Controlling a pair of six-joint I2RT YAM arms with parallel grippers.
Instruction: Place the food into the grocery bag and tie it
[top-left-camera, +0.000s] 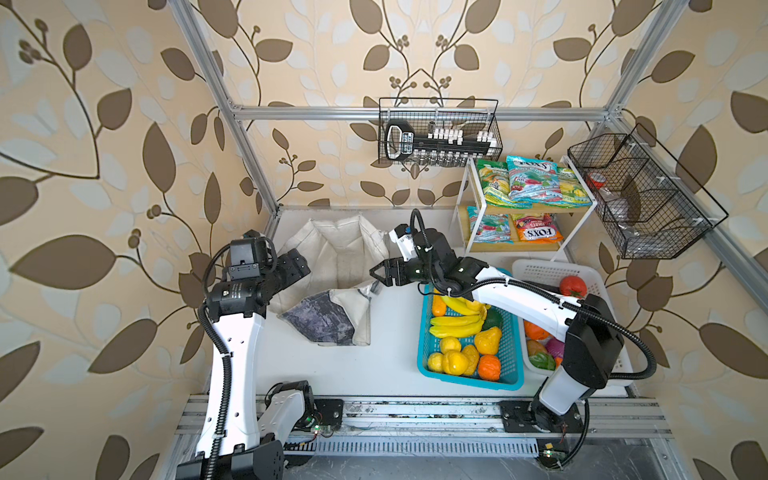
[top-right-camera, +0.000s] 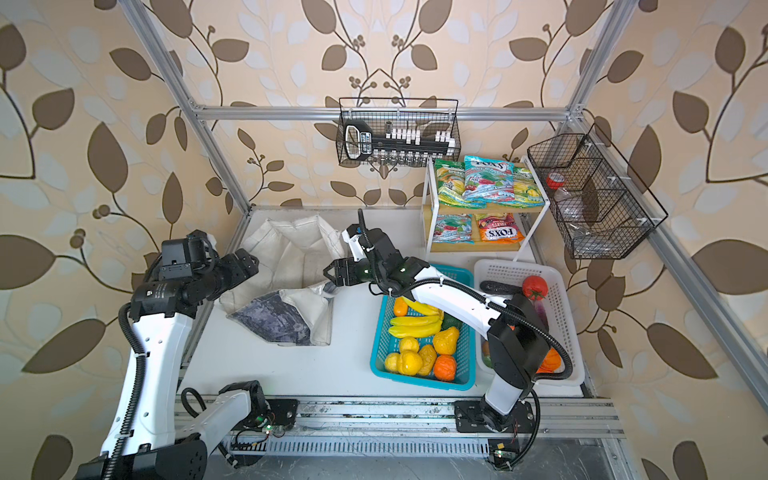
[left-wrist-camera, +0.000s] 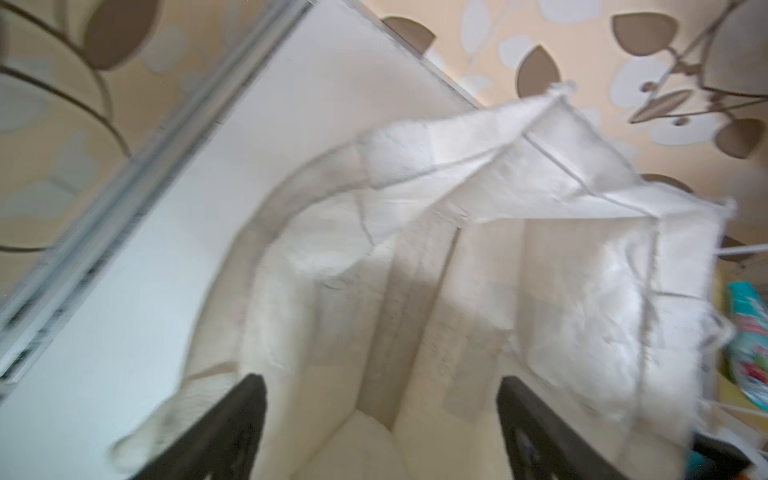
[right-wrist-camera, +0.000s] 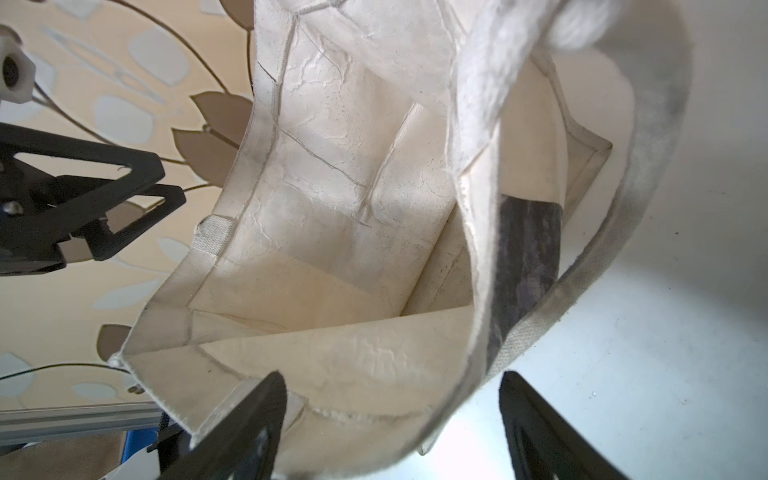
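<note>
At the back left corner of the counter (top-left-camera: 374, 357), the grocery bag (top-left-camera: 332, 257) sits open and empty between our pincers. The left pincer (left-wrist-camera: 380, 386) gapes wide at one rim, and the right pincer (right-wrist-camera: 392, 382) is wide at the other. We judge that bag-opening is the step in hand. Next we must fetch food (top-left-camera: 457, 324) from the blue basket (top-left-camera: 423, 332).

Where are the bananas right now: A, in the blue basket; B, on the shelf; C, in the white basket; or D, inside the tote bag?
A: the yellow bananas lie in the blue basket among other toy fruit.
</note>
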